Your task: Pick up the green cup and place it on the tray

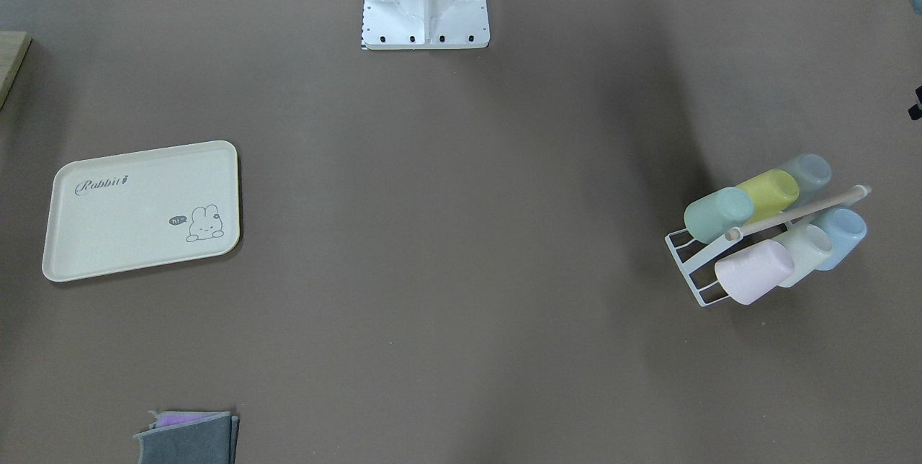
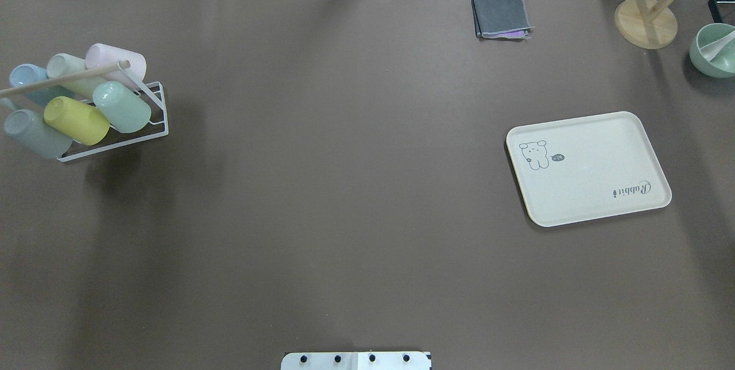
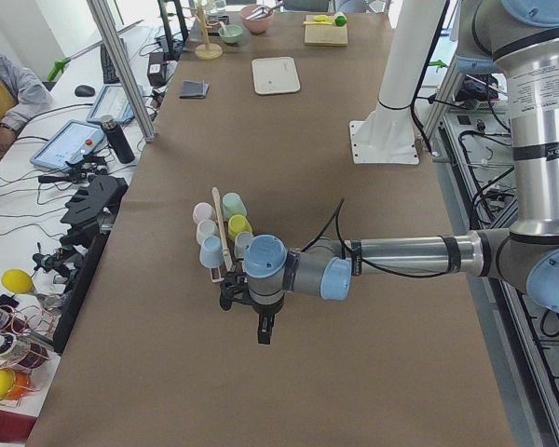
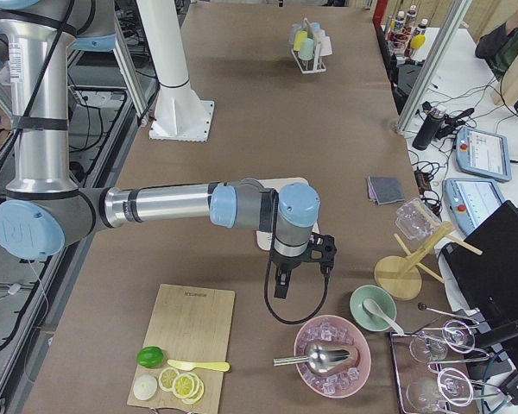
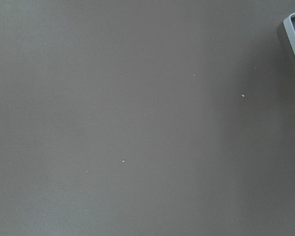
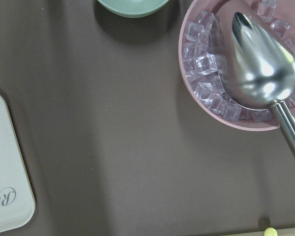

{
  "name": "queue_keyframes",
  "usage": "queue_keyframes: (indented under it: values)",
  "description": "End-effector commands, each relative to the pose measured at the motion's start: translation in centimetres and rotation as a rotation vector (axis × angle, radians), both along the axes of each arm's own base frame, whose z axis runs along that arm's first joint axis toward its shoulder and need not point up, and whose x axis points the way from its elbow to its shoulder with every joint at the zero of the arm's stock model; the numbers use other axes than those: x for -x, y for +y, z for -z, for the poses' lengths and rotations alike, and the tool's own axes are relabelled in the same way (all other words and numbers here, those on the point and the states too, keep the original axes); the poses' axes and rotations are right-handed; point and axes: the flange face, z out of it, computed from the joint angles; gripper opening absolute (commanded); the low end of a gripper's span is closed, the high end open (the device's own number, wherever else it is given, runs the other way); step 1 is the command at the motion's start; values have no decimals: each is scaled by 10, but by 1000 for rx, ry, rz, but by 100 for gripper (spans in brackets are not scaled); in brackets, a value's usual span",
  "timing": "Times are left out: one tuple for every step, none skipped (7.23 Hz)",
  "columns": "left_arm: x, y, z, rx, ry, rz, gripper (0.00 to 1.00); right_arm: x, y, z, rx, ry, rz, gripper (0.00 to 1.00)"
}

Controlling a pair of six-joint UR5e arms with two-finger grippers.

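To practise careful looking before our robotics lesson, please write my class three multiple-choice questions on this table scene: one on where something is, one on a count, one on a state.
1. Where is the green cup?
A. On the tray
B. On the white wire rack, beside the yellow cup
C. On the folded grey cloth

2. How many cups sit on the rack?
A. Four
B. Eight
C. Six

3. What state is the tray in?
A. Bare
B. Holding one cup
C. Covered by a cloth

Answers:
1 B: the overhead view shows it at the rack's end, next to the yellow one.
2 C: there are two rows of three.
3 A: only its printed rabbit and lettering show on it.
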Motion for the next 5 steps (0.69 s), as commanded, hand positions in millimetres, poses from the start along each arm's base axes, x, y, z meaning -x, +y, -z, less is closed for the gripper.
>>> queue_keyframes:
  values:
    - [0,-1,2,-6,-5,0,98,0,-2,1,-7,1,6,100]
    - [0,-1,2,-6,-5,0,98,0,-3,1,-6,1,5,100]
    - [1,-1,3,-7,-4,3,98,0,-3,1,-6,1,5,100]
    - [0,-1,3,-7,-3,-1,98,0,-3,1,-7,1,5,100]
    - [-1,-3,4,-9,-4,-2,98,3,-3,1,-7,0,11,100]
